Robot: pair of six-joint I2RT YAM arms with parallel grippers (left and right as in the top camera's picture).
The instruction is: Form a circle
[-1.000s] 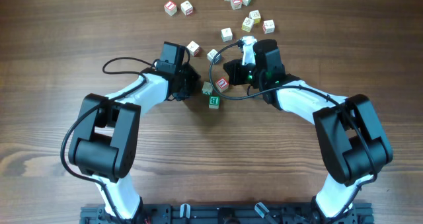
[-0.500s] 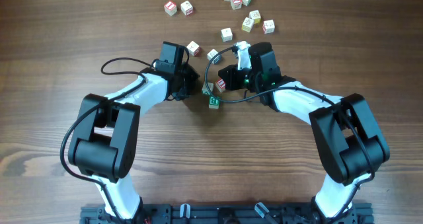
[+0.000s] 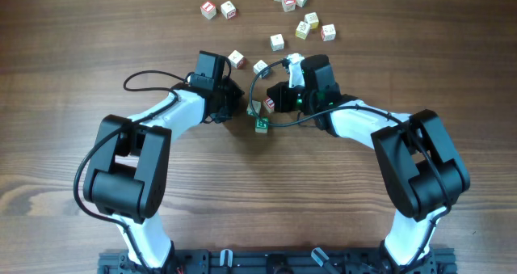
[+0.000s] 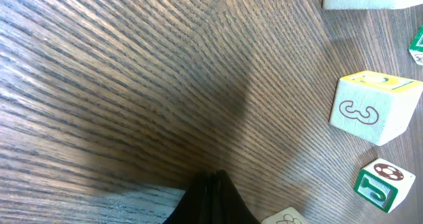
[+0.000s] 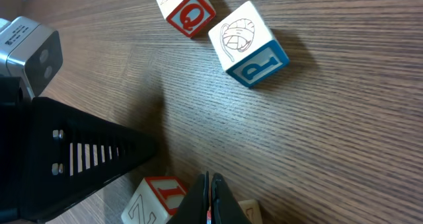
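The wooden counter (image 3: 420, 80) is lying bare across its whole near half and out to both side edges, giving wide room around the arms. The crowding is all sitting at the middle and toward the far edge. The left gripper (image 3: 239, 106) and the right gripper (image 3: 268, 96) are facing each other close together at the centre. Each is pinching its fingers fully together and holding nothing.

Three alphabet cubes (image 3: 262, 124) are sitting clustered between and just in front of the two tips, apart from one another and making no ring. Whether either tip is touching one cannot be told. Two loose cubes (image 3: 236, 59) are lying just beyond the grippers, a pair (image 3: 208, 10) is resting at the far left, and a scattered group (image 3: 311, 19) is spreading along the far edge.

The cubes are showing pale wood with coloured faces. The right wrist view is catching a red Q cube (image 5: 186, 9) beside a blue P cube (image 5: 250, 44). The left wrist view is showing a yellow-topped cube (image 4: 373, 107) and a green-lettered cube (image 4: 383, 184), with bare wood to their left.
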